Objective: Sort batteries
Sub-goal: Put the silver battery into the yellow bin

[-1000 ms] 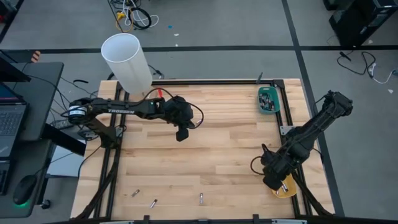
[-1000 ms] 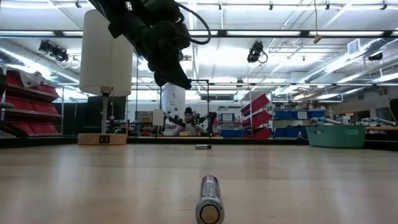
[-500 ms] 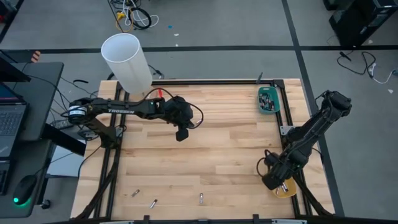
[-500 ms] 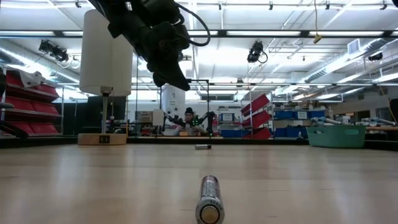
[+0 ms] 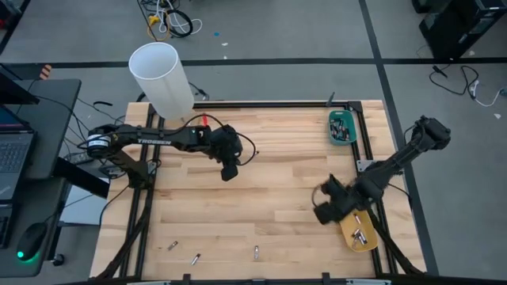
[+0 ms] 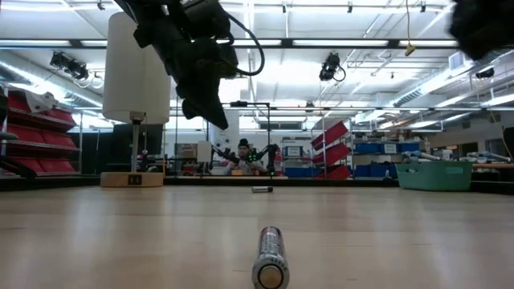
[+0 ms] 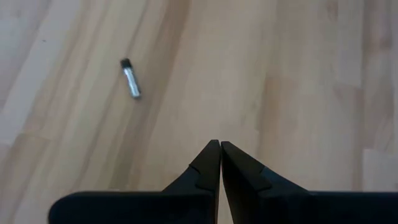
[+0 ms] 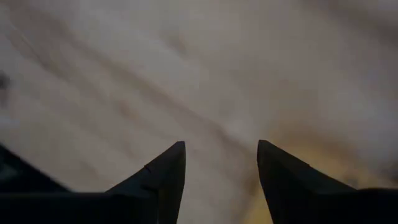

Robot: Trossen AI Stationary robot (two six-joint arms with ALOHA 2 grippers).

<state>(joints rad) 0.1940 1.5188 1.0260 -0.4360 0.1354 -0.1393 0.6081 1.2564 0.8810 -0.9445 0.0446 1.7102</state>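
Right tool (image 5: 323, 212) now left of tray's batteries (image 5: 358, 235).

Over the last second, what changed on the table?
The right gripper swung off the small yellow tray toward the table's middle, its jaws now open; silvery batteries lie in that tray. The left gripper barely shifted, jaws shut. The three loose batteries near the front edge stayed put.

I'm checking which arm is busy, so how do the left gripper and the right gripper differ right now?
The left gripper is shut, fingertips touching; the right gripper is open with a clear gap. The left gripper hovers mid-table toward the back, over bare wood with one battery ahead; the right gripper sits beside the yellow tray at the front right. Both hold nothing.
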